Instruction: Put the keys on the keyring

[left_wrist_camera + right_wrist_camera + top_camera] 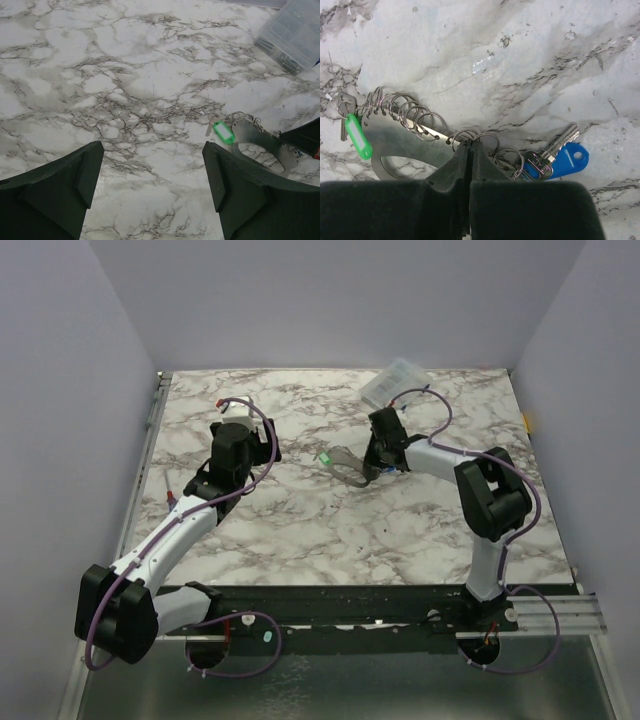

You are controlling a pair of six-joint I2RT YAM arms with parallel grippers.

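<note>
Right wrist: right gripper (468, 146) closed, tips over keyring (395, 139); blue key (564, 161) alongside.

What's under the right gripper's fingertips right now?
The keyring, a metal band carrying small split rings, runs beneath the shut right gripper. The blue key lies beside it. Whether it pinches a ring is hidden.

Marble table (300, 530) holds keyring (390, 135), 2 keys (560, 160), box (395, 380).

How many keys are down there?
2. In the right wrist view, the green-tagged key sits at the keyring's left end, the blue-headed key at its right. Others may hide beneath the right gripper.
</note>
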